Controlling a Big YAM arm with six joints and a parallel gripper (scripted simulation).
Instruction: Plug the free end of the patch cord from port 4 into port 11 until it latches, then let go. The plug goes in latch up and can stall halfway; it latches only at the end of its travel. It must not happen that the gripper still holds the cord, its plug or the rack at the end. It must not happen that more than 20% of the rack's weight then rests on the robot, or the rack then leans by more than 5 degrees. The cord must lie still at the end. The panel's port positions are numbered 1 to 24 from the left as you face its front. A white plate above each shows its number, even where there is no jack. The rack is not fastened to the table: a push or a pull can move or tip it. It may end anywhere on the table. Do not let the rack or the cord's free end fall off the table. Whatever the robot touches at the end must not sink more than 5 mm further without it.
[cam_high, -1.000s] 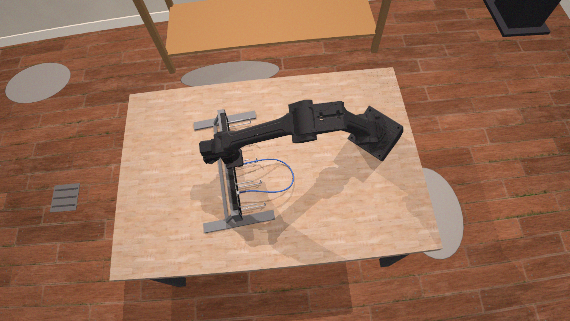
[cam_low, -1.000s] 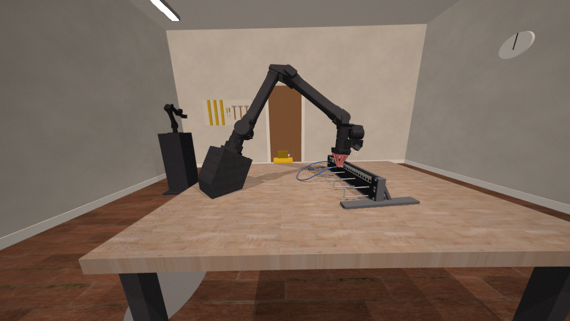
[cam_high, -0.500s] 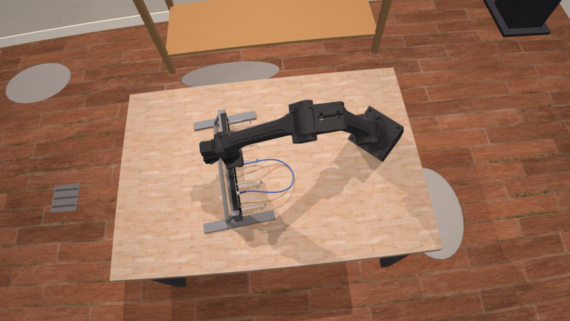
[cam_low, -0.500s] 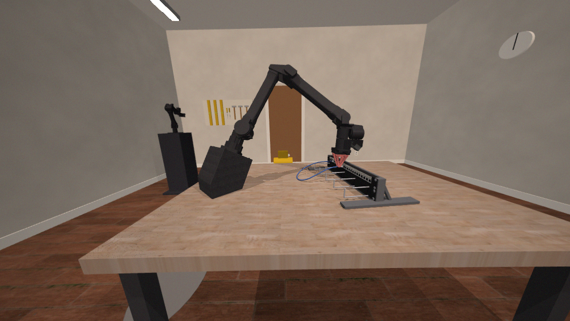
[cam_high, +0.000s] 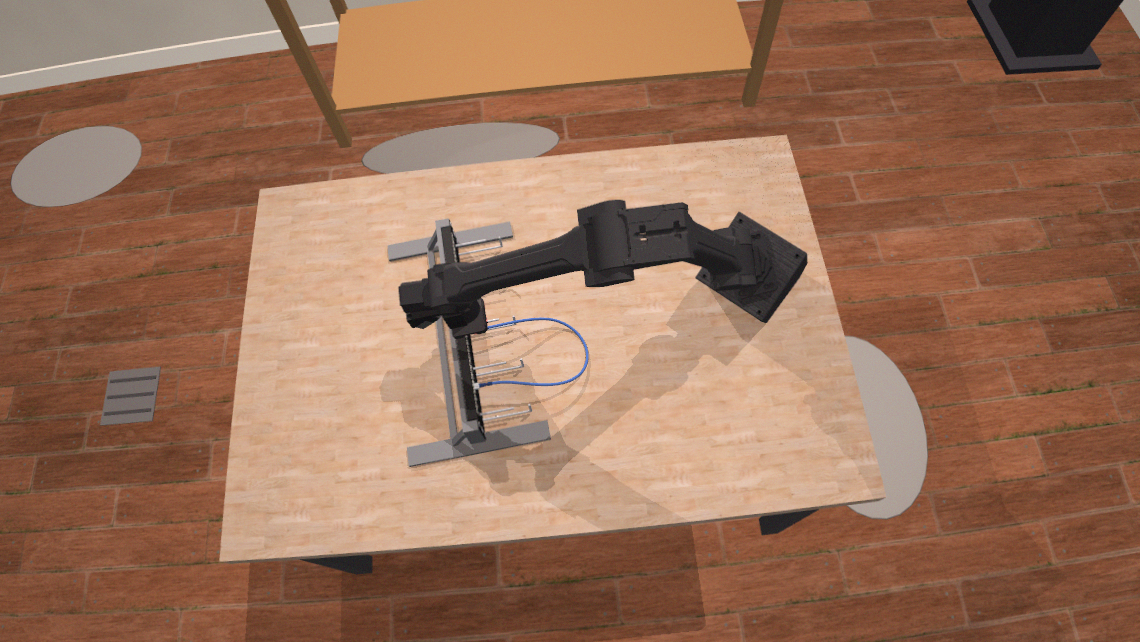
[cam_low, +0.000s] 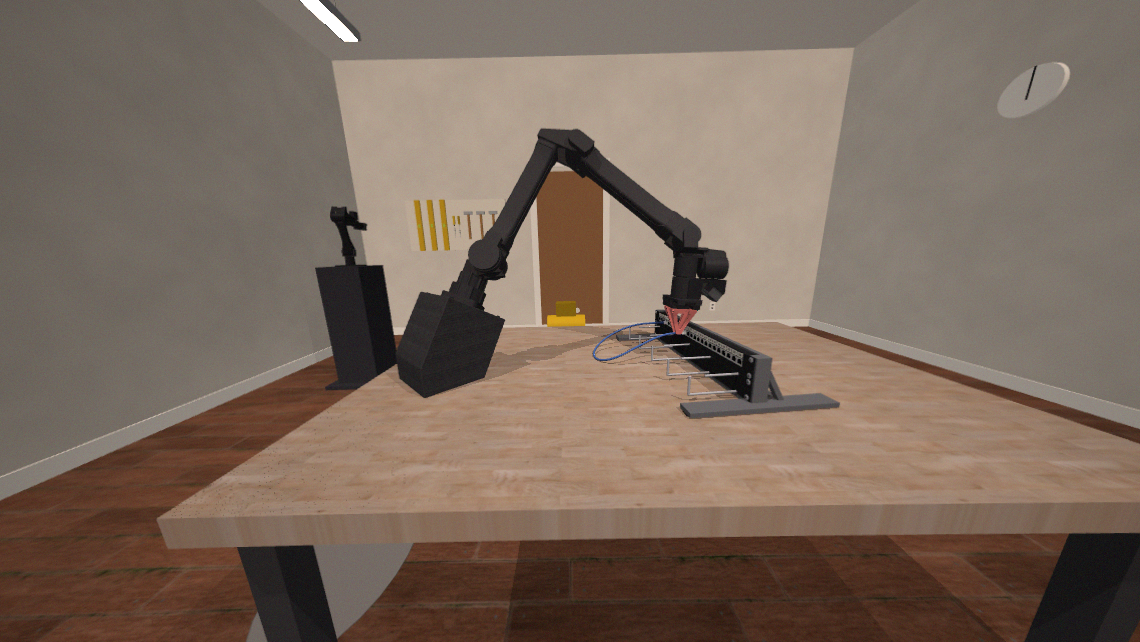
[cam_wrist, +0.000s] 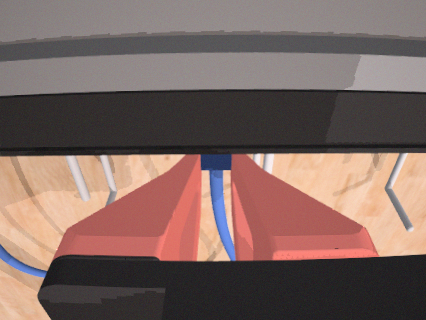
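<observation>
Patch cord (cam_high: 587, 350) (cam_low: 597, 348) (cam_wrist: 218, 197) ends both lie at the rack (cam_high: 434, 453) (cam_low: 760, 381) (cam_wrist: 200, 122), which stands on the left part of the table (cam_high: 678, 462) (cam_low: 558, 446) as seen from above. One end sits in a jack toward the rack's lower end. At the panel front, the gripper (cam_low: 679, 328) (cam_wrist: 216, 160) is clamped on the other end's dark blue plug (cam_wrist: 216, 162); its depth in any port is hidden. Rightward, the cord bows out in a loop, short of the arm's base (cam_high: 798, 259) (cam_low: 446, 358)

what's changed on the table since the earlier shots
Nothing visibly changed: the black jointed arm, its red tapered pincer, the looped blue cord and the grey-footed black rack all stayed as they were.
</observation>
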